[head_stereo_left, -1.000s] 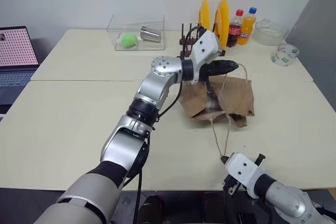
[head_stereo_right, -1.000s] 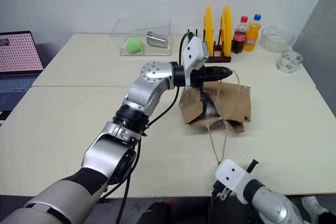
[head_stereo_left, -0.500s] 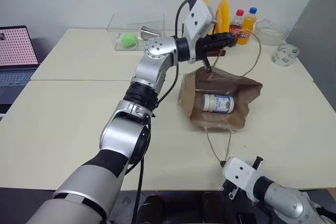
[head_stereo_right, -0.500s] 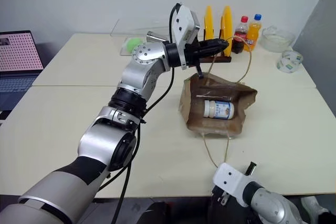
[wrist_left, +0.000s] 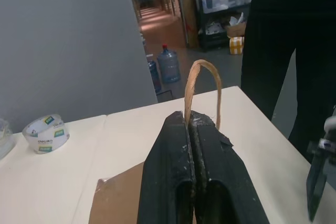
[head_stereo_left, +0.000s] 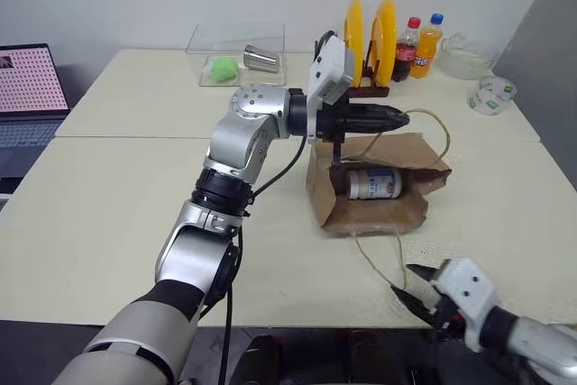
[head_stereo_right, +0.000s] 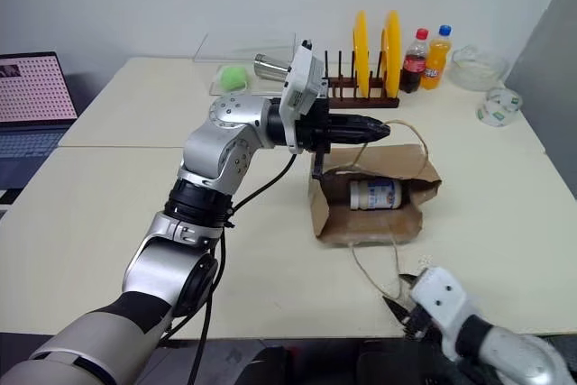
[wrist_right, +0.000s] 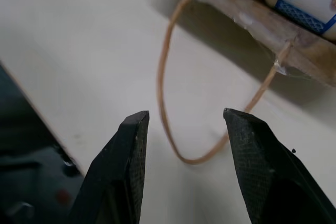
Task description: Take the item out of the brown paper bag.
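On the cream surface (head_stereo_left: 108, 187), toward three o'clock of its middle, the brown paper bag (head_stereo_left: 383, 209) lies with its mouth facing the near edge and held agape. Inside it, on its side, rests the small white bottle (head_stereo_left: 375, 183) with a blue-printed label, its white cap toward nine o'clock.

The left tool (head_stereo_left: 401, 118) reaches level across the bag's top toward three o'clock. Its two black fingers are clenched on the upper cord handle (wrist_left: 202, 85), which loops out past their tips, so the bag's upper lip hangs from that cord. In the left wrist view the cord comes out from between the pressed fingers (wrist_left: 173, 156), with a roll of tape (wrist_left: 46, 134) on the surface beyond.

The right tool (head_stereo_left: 407, 290) sits at the near edge, at about five o'clock of the bag, pointing toward it. Its fingers (wrist_right: 126, 171) are parted with nothing between them. The lower cord handle (wrist_right: 173, 103) lies slack on the surface just ahead of them, and the bottle's label shows in the bag's mouth beyond.

At twelve o'clock of the bag stands a dish rack (head_stereo_left: 356, 87) with two yellow plates (head_stereo_left: 383, 38). To their right are a cola bottle (head_stereo_left: 405, 49) and an orange soda bottle (head_stereo_left: 426, 44), then a glass bowl (head_stereo_left: 464, 54). At eleven o'clock a clear tray (head_stereo_left: 203, 74) holds a green ball (head_stereo_left: 221, 68) and a steel cup (head_stereo_left: 260, 59). A laptop (head_stereo_left: 27, 101) sits at the far nine o'clock edge.
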Motion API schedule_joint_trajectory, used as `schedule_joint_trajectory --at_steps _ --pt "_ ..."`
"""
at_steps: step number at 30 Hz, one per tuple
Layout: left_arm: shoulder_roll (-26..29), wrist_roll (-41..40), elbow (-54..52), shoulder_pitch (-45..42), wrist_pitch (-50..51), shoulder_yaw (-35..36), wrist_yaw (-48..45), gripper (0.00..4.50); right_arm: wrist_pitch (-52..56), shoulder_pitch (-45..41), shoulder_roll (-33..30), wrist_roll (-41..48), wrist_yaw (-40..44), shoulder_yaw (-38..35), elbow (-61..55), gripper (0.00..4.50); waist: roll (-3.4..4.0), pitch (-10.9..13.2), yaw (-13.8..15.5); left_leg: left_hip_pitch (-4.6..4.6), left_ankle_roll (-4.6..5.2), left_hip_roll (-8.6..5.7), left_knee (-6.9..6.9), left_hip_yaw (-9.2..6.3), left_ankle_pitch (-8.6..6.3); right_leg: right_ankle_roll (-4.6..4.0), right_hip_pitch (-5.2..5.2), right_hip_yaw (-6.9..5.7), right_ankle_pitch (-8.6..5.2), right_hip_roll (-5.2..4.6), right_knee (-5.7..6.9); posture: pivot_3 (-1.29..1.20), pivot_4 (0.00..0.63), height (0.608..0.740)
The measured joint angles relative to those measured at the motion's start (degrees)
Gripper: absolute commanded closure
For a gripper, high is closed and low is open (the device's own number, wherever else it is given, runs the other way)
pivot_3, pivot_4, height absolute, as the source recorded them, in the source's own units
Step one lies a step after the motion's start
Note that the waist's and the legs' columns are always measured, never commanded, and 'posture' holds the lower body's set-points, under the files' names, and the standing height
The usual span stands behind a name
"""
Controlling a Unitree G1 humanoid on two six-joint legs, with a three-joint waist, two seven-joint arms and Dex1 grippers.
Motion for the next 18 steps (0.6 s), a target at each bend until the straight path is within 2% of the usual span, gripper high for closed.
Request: schedule_joint_trajectory --at_steps 2,5,8,11,14,18 --pt "-0.02 0.02 0.05 -0.03 -0.14 -0.02 0.11 4.50 -1.16 -4.17 -6.31 9.50 -4.86 -4.72 -0.01 2.15 -0.02 0.01 -0.40 0.08 0.01 0.07 -0.01 0.05 0.01 0.00 0.03 0.03 0.00 0.06 0.03 0.00 0.150 0.740" --pt "-0.02 0.05 0.14 -0.06 -0.36 -0.07 0.13 4.50 -0.24 -13.05 -10.33 16.42 -12.36 -4.36 -0.04 2.15 -0.02 0.01 -0.35 0.01 0.01 0.11 -0.04 0.03 0.02 0.00 -0.01 -0.03 0.00 0.10 0.00 0.00 0.150 0.740" --pt "0.48 0.06 0.42 -0.09 -0.43 -0.04 0.03 4.50 4.65 -21.37 -11.36 17.98 -18.13 0.06 -0.05 2.15 -0.07 0.04 -0.06 -0.13 0.00 0.07 -0.02 0.00 0.02 -0.01 -0.08 -0.04 0.00 0.08 -0.09 0.00 0.150 0.740" --pt "0.65 0.06 0.70 -0.25 -0.52 0.04 0.08 4.50 9.59 -29.91 -11.18 13.73 -20.75 7.68 0.11 2.15 -0.08 0.05 0.10 -0.22 -0.01 -0.02 -0.03 -0.02 0.03 -0.01 -0.18 -0.03 0.00 0.00 -0.12 0.00 0.150 0.740" --pt "1.18 0.09 1.11 -0.39 -1.57 0.14 0.09 4.50 14.08 -38.85 -9.84 5.69 -20.52 17.91 2.43 1.58 -0.08 0.05 0.16 -0.23 -0.01 -0.03 -0.05 -0.04 0.03 0.00 -0.21 -0.04 0.00 -0.01 -0.12 0.00 0.150 0.740" --pt "1.23 0.29 3.59 -1.91 -3.35 0.83 0.69 4.50 16.98 -49.60 -8.27 -6.65 -17.65 29.97 7.46 0.16 -0.08 0.05 0.07 -0.24 -0.01 -0.03 -0.05 -0.03 0.03 0.00 -0.29 -0.04 -0.01 -0.01 -0.08 0.00 0.150 0.740"
